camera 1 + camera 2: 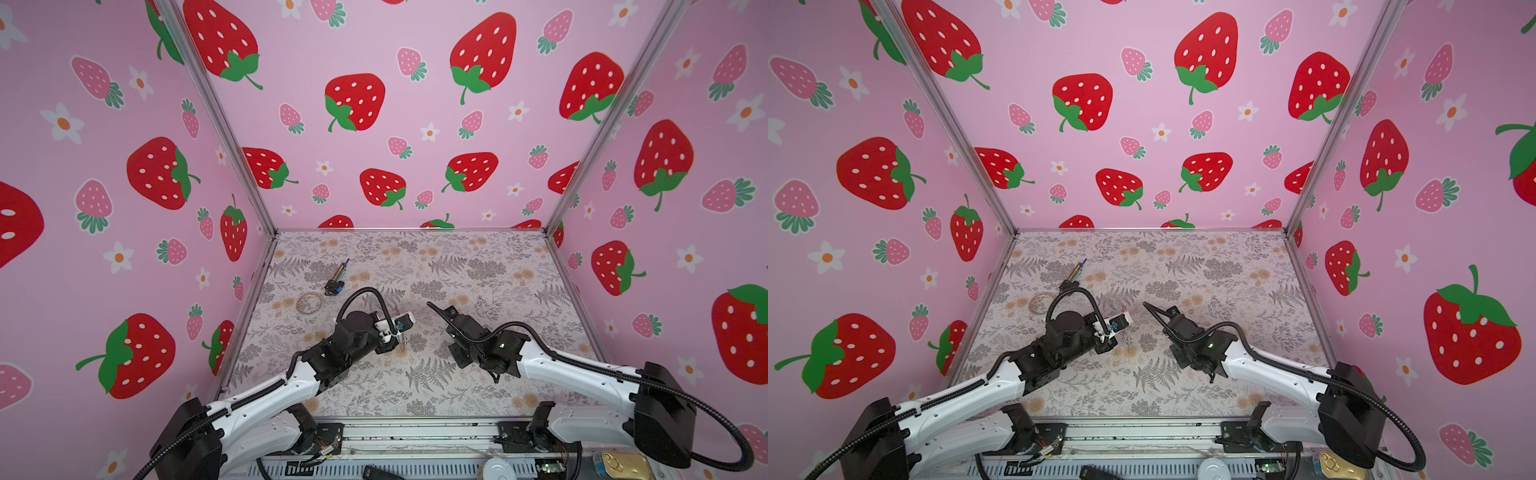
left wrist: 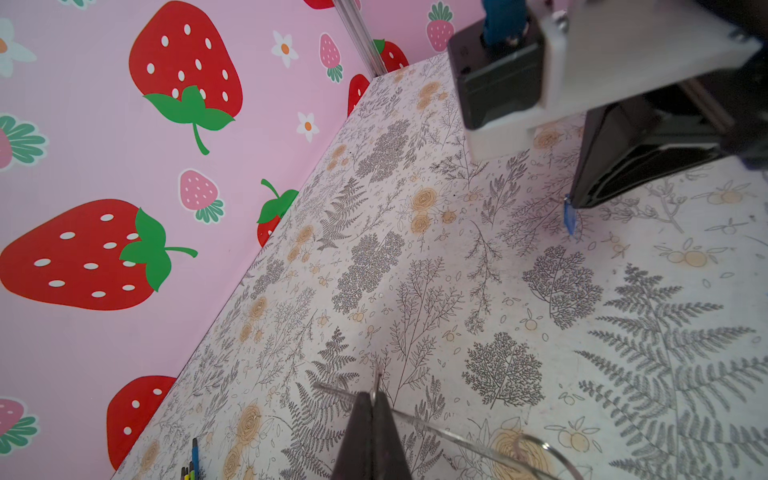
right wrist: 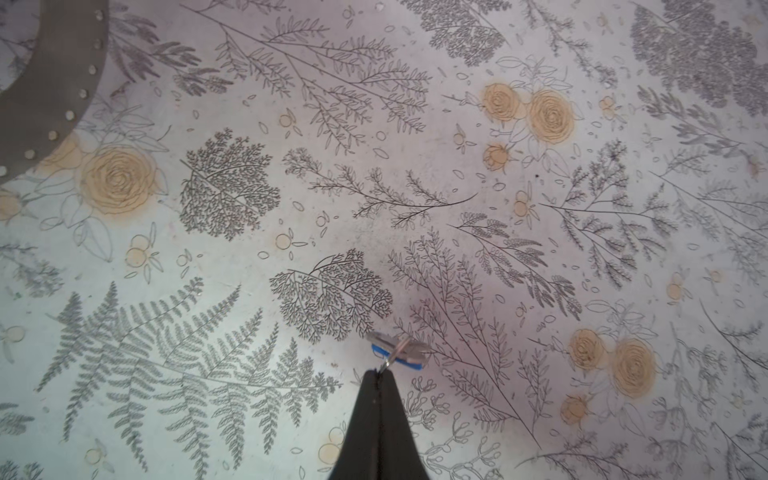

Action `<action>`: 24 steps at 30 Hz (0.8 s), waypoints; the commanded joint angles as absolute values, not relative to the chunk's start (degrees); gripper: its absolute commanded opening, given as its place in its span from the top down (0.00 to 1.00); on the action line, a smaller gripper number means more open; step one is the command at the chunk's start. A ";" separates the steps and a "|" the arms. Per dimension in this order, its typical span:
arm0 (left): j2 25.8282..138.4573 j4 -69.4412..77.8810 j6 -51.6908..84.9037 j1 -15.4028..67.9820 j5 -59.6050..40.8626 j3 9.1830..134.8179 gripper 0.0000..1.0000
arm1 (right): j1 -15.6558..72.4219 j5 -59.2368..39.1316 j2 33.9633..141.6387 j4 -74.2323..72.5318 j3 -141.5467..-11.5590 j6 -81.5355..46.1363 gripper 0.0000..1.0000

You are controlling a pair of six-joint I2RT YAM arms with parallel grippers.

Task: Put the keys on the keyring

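Right wrist view: keys (image 3: pixel 397 353) held, keyring (image 3: pixel 54 83) well apart
Above the table's (image 3: pixel 415 166) middle the right gripper (image 3: pixel 380 374) pinched the keys' tiny loop; the keyring was held up in the left gripper (image 2: pixel 374 401), pressed shut on its thin wire (image 2: pixel 377 380). So slight a hold could let the keys swing or slip

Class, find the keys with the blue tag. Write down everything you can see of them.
The keys are a small bright-blue oblong tag, plastic by its look, joined by a thin wire loop to a tiny silver metal key. The right gripper pinches that loop, jaws shut, so they dangle from its tip towards the flower-patterned table. Whether they touch it cannot be told. They are slightly blurred.
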State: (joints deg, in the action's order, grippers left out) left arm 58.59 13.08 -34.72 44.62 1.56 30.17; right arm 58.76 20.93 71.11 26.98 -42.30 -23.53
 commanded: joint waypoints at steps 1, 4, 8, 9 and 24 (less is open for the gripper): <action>57.90 15.67 -35.47 44.38 2.11 30.80 1.00 | 59.05 25.02 72.54 25.18 -41.82 -28.03 1.00; 57.92 15.73 -35.43 44.32 2.20 30.76 1.00 | 59.39 25.43 73.77 21.60 -40.65 -30.08 1.00; 58.01 15.82 -35.42 44.34 2.20 30.81 1.00 | 61.04 24.95 76.35 19.23 -40.17 -30.50 1.00; 58.01 15.82 -35.43 44.37 2.22 30.76 1.00 | 61.40 24.93 77.09 19.25 -40.32 -30.50 1.00; 57.49 16.44 -35.51 44.38 3.42 30.41 1.00 | 65.12 16.91 80.93 10.51 -41.09 -27.89 0.84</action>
